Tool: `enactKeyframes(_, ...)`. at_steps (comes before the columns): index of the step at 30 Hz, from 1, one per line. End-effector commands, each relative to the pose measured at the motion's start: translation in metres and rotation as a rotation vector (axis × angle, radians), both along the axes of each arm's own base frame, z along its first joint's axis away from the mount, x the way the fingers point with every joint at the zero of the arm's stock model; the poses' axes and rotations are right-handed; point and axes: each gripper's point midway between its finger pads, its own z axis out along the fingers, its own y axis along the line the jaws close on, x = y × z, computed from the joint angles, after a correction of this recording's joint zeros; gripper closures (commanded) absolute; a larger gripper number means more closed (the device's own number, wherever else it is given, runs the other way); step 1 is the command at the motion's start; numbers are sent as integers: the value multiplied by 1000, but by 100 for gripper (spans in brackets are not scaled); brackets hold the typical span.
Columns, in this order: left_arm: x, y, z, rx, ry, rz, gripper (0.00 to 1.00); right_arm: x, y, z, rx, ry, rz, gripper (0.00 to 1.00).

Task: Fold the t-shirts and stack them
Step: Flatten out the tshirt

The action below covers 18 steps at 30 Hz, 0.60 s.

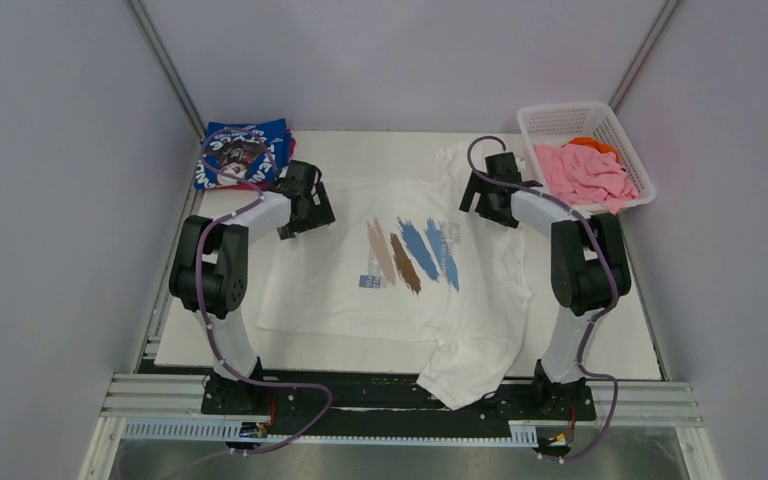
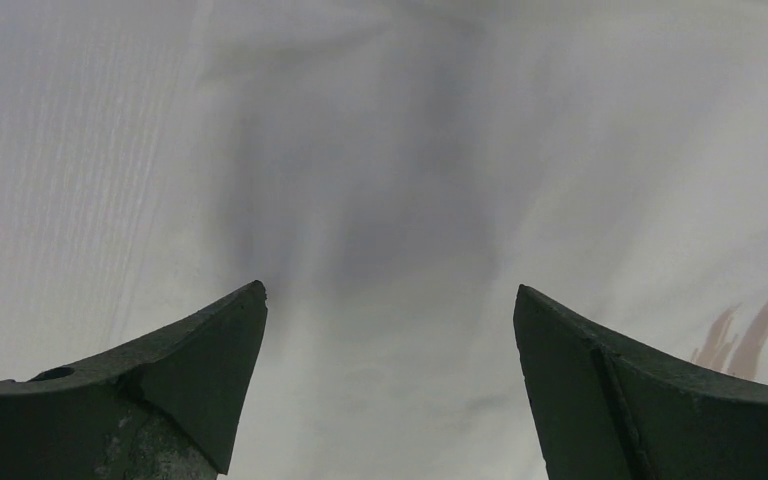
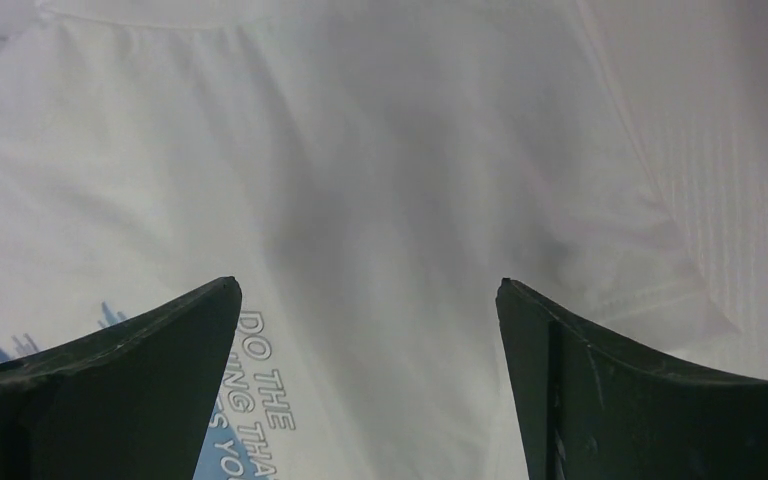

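White t-shirt [image 1: 400, 260]: spread print-up on the counter's [image 1: 380, 145] middle for folding, one end crumpled over the near edge.
Left gripper [image 2: 388, 295]: released, empty, low over the shirt's far-left part.
Right gripper [image 3: 368, 285]: released, empty, over its far-right part, probably poised to pinch.
Blue t-shirt [image 1: 243, 152]: folded, far left corner, apparently starting the stack.
Pink t-shirt [image 1: 582, 175]: waiting in the basket [image 1: 550, 118].

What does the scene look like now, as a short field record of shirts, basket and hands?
white t-shirt: spread mid-table, print up, near right corner bunched over the table edge
blue t-shirt: folded, far left corner
pink t-shirt: crumpled in basket, orange cloth behind it
left hand: open, empty, over white t-shirt's left side
right hand: open, empty, over its right side
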Motion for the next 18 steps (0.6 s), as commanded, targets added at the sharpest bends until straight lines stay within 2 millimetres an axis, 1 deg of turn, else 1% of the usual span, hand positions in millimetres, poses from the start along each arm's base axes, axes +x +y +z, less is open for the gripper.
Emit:
enactKeyframes(1, 6, 11, -2, -36, -27, 58, 0, 27, -13, -11, -62, -2, -39, 0)
enactKeyframes(4, 6, 20, -7, -40, -34, 93, 0, 35, -19, -24, -60, 23, -63, 0)
enactKeyframes(5, 7, 24, -8, -40, -33, 104, 0, 39, -20, -27, -53, 28, -65, 0)
enactKeyframes(10, 15, 29, -19, -40, -5, 134, 0, 63, -24, -38, -42, 46, -64, 0)
enactKeyframes(13, 23, 33, -20, -50, -25, 167, 0, 79, -26, -43, -42, 49, -71, 0)
enactKeyframes(17, 35, 40, -22, -52, -24, 190, 0, 106, -31, -37, -39, 12, -89, 0)
enactKeyframes(18, 41, 41, -21, -51, -30, 192, 0, 112, -30, -36, -35, 4, -88, 0)
